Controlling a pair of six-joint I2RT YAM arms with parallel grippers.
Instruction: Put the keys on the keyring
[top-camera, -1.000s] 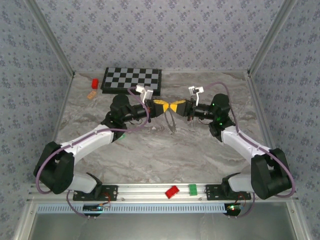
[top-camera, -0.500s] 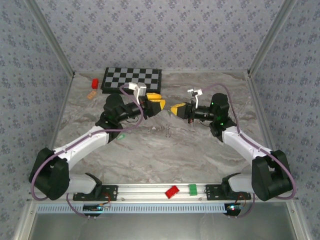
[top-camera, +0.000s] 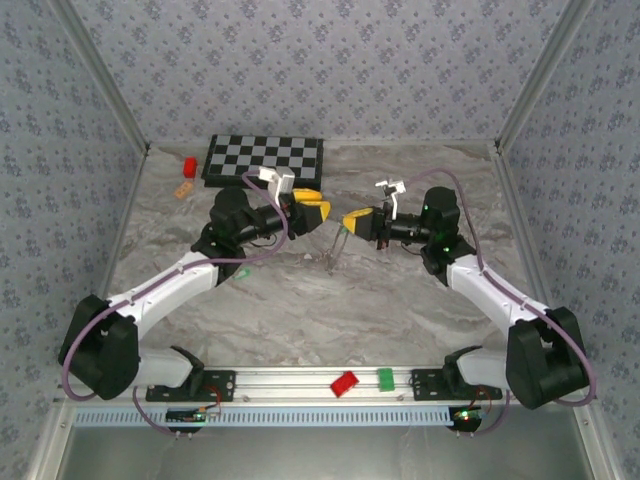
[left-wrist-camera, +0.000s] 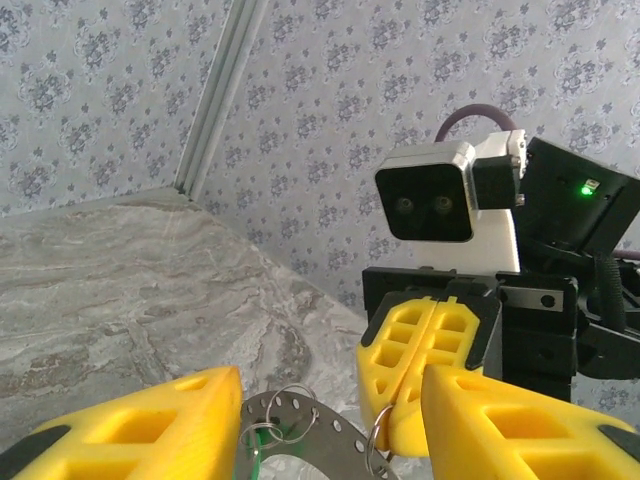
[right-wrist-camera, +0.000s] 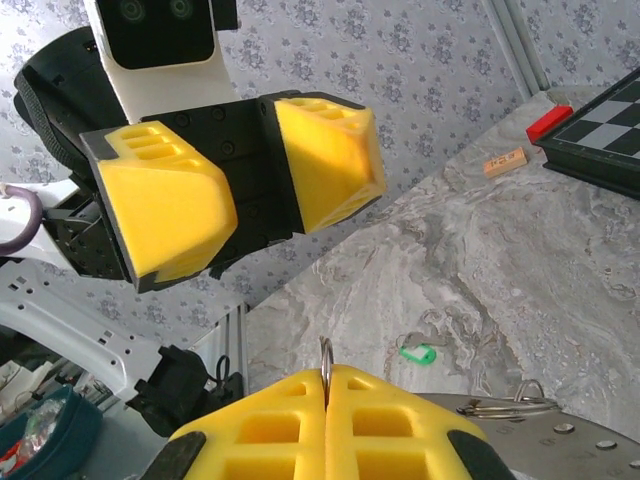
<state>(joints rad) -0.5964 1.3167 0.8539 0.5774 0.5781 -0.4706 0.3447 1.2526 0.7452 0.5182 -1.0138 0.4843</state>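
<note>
- Pulling back from the spot where the two tips were meeting a second ago, the left tool is now standing apart from the right tool. Its jaws are spread, released and carrying nothing.
- The right tool is staying clenched, pinching a thin wire loop on the keyring. The keyring is hanging just below its tips, between the two tools.
- One green key is lying on the counter, below and behind the left tool and close under its arm. I cannot place the second key for certain.
- The step in hand looks like fetching that key. The left tool should be coming down with its jaws open and taking the key by its green head, leaving the end that hooks onto the ring clear.
- Meanwhile the right tool should be keeping the keyring from swinging. Its hold on the loop is slim, so a knock could twist the ring or pull it free.
</note>
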